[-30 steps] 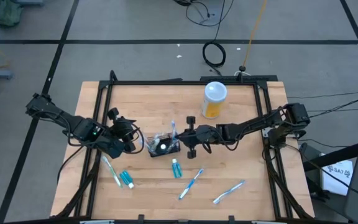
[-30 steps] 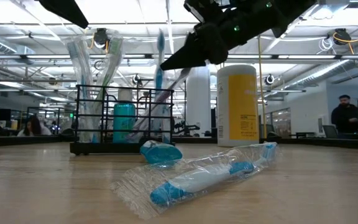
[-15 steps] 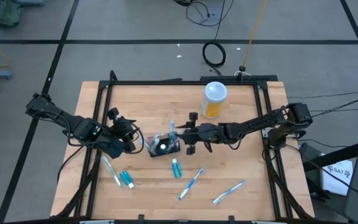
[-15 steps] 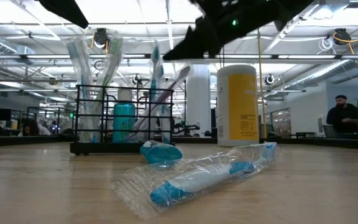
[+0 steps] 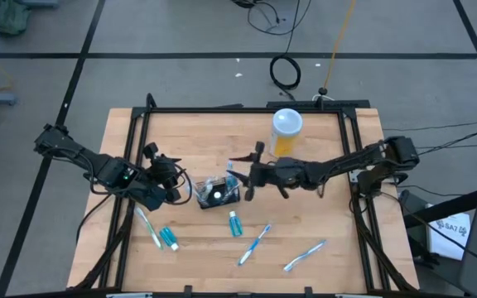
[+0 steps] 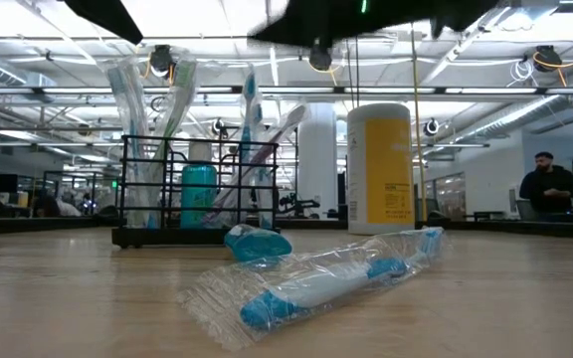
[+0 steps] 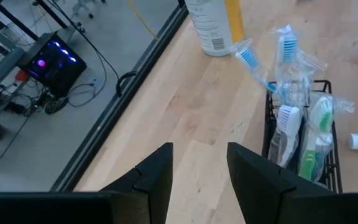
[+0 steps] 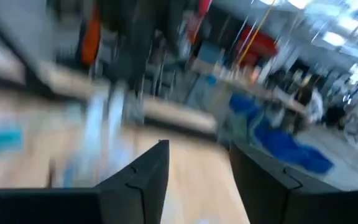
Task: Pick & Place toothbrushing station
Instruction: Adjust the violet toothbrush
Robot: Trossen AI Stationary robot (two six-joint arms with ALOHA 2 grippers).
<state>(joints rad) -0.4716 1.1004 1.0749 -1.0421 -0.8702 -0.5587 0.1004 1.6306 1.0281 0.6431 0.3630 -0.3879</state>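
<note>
R gripper (image 5: 240,172), jaws apart & empty, hangs just beside the basket (image 5: 219,193) at mid-table; I'd lift clear w/o snagging the upright brushes (image 6: 250,119), then go for a loose brush (image 5: 255,244) nr the front edge. L gripper (image 7: 199,177) open, empty, waits on the basket's other side. Basket: black wire, holds wrapped blue/white brushes & a teal tube (image 6: 198,194).

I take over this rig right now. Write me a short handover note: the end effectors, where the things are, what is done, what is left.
Right end effector: open, empty, above the table beside the black wire basket.
Left end effector: open, empty, at the basket's other side.
Done: several toothbrushes and a teal tube stand in the basket.
Left: three toothbrushes on the table, two teal tubes.
The yellow canister stands at the far edge.
</note>
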